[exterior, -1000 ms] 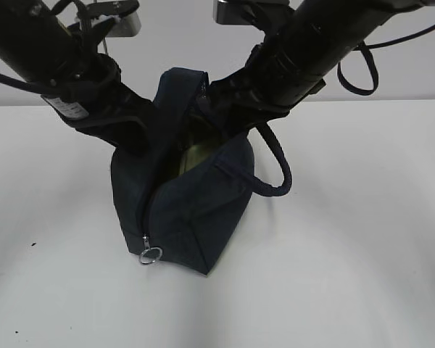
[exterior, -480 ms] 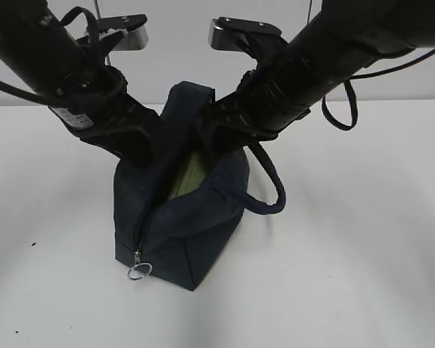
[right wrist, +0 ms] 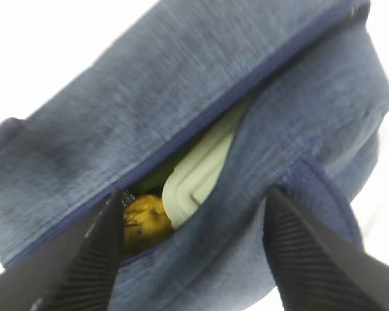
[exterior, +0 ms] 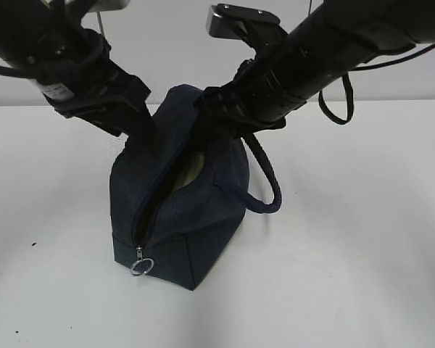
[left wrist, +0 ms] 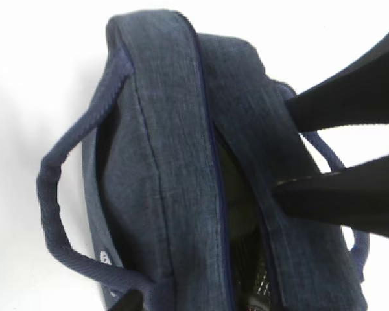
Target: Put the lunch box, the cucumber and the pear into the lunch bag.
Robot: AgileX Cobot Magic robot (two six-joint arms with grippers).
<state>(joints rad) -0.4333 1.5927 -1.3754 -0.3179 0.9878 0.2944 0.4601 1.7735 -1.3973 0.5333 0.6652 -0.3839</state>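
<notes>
the lunch bag [exterior: 177, 210] stands on the table [exterior: 348, 239], near its middle, with the zipper slit on top running from front to back. the ring pull [exterior: 141, 266] hangs at the bag's front lower end. inside the slit, the lunch box [right wrist: 198, 172] lies on edge, with the pear [right wrist: 144, 220] just beside it. one handle [exterior: 264, 181] droops off the bag's right side, the other [left wrist: 65, 214] off the left.

Lunch bag [exterior: 177, 217] on white table [exterior: 348, 254]
</notes>
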